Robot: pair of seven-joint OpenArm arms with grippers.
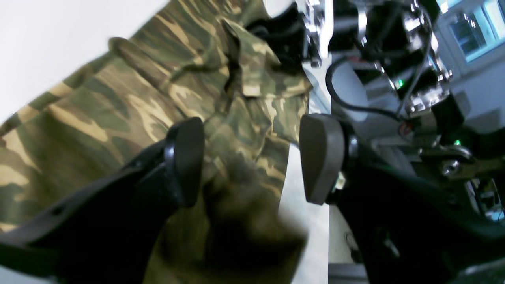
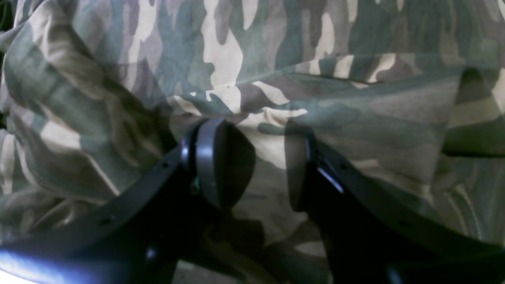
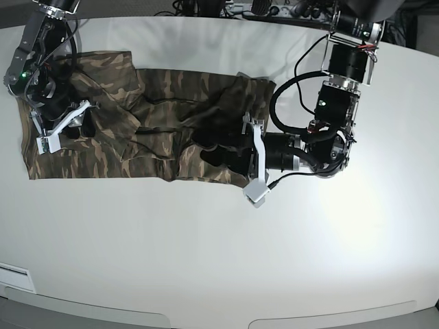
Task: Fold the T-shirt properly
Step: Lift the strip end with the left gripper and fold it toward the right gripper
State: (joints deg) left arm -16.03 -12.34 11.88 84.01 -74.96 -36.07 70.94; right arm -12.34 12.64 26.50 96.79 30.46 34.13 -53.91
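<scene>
Both arms low over T-shirt on counter. Left end effector spread wide, right end effector spread, nothing pinched. Cloth near lenses blurred.

Base view, looking down. T-shirt spread across white table, camouflage print, rumpled, long axis left to right. Fabric bunched in ridges through the middle — a flap lying folded over near the shirt's left end. Left gripper low over the shirt's right end, dark fingers over the cloth; jaw gap not readable from here. Arm body and black cables just off the shirt's right edge. Right gripper over the shirt's left end — fingers dark against the print, opening unclear.
</scene>
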